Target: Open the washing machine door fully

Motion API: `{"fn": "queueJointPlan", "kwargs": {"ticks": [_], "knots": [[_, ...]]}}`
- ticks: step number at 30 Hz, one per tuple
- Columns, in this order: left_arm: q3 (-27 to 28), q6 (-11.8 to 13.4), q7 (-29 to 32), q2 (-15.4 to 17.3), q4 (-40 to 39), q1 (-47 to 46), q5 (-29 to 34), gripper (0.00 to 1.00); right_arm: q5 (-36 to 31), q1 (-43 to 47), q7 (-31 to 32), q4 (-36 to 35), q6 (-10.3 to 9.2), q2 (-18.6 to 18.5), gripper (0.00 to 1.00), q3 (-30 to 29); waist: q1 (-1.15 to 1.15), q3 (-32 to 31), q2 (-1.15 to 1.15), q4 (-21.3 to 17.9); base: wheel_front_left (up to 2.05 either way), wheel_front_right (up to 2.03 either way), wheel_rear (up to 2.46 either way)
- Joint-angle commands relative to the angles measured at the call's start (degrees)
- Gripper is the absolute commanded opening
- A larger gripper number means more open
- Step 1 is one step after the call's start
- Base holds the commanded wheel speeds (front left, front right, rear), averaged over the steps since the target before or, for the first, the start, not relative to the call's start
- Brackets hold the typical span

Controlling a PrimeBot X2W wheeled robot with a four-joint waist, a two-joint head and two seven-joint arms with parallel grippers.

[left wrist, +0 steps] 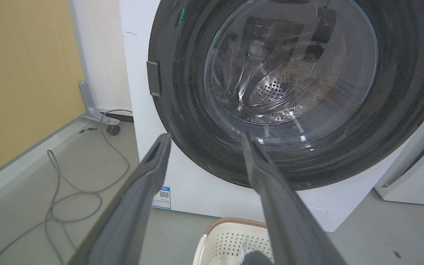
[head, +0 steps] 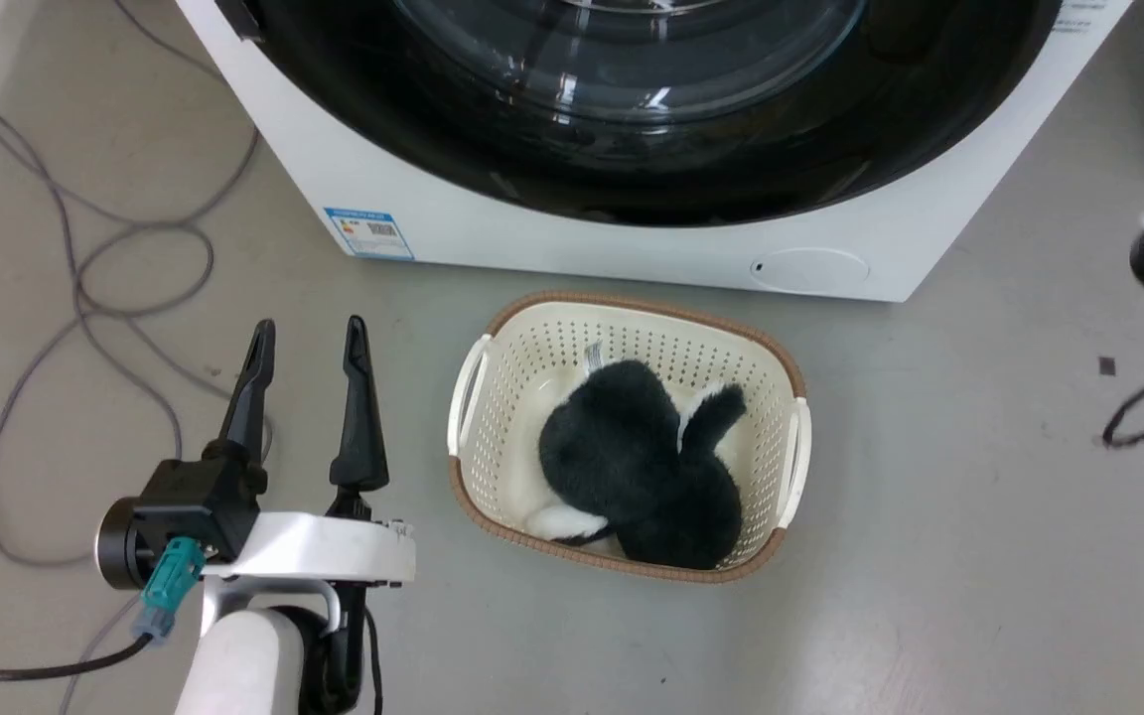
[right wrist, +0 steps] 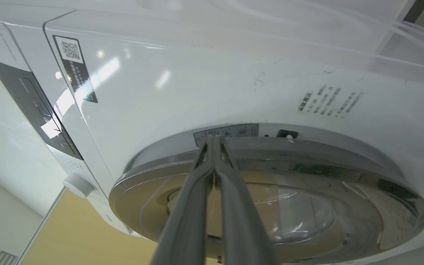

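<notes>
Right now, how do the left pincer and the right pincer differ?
The left pincer is open, fingers spread; the right pincer is shut, tips together. The left pincer hangs above the floor, short of the washing machine door; the right pincer points at that door's rim. Both have two long fingers.

Head downward; wrists close on door [left wrist: 289, 84]
</notes>
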Motion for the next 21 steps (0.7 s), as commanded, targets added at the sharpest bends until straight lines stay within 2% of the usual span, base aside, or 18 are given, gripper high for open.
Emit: {"fn": "queueJointPlan", "kwargs": {"ticks": [1, 14, 21], "knots": [[-0.1, 0.34, -0.58, 0.06, -0.24, -1.43, -0.54, 1.0, 1.96, -3.24, 0.54, 1.73, 0.05, -0.6, 0.0, 0.51, 0.0, 0.68, 0.0, 0.27, 0.0, 0.0, 0.0], [-1.04, 0.64, -2.14, 0.07, -0.45, -4.15, -2.77, 1.0, 3.41, -18.43, 0.93, 16.75, 0.05, -4.69, 0.0, 6.94, 0.0, 5.76, 0.0, 2.64, 0.0, 0.0, 0.0], [-1.2, 0.9, -2.79, 0.07, -0.05, -4.63, -3.58, 1.0, 5.99, -19.74, 6.1, 19.52, 0.06, -5.38, 0.0, 9.17, 0.0, 6.07, 0.0, 3.51, 0.0, 0.0, 0.0]]}}
